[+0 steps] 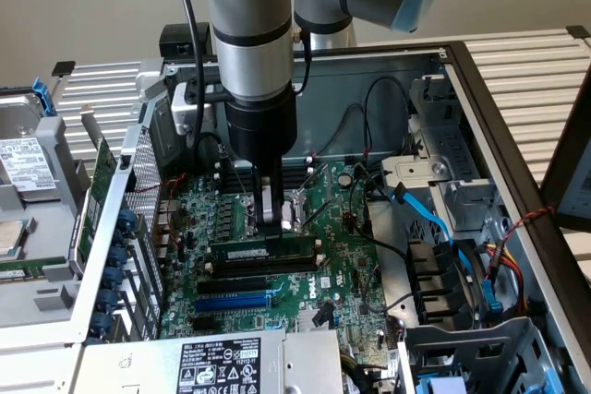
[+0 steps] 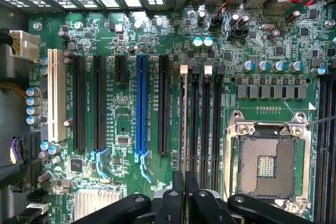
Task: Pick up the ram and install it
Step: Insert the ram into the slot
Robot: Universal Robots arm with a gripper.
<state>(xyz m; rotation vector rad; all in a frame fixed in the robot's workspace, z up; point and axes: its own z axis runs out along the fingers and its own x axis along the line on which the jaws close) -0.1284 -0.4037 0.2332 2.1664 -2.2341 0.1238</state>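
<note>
The ram (image 1: 263, 252) is a thin green stick with a white label. It stands on edge in the memory slot nearest the expansion slots on the green motherboard (image 1: 342, 256). My gripper (image 1: 271, 226) reaches straight down from the arm, and its narrow fingers meet the stick's upper edge near the middle. In the wrist view the ram (image 2: 183, 124) shows edge-on as a thin line. It runs into my gripper (image 2: 185, 188), whose two black fingers (image 2: 178, 184) are pinched together on it.
Empty black memory slots (image 2: 205, 124) lie beside the ram, and the open CPU socket (image 2: 268, 163) is just past them. Black and blue expansion slots (image 2: 141, 108) sit on the other side. Blue and black cables (image 1: 434, 223) and drive cages crowd the exterior view's right. A power supply (image 1: 217, 366) is in front.
</note>
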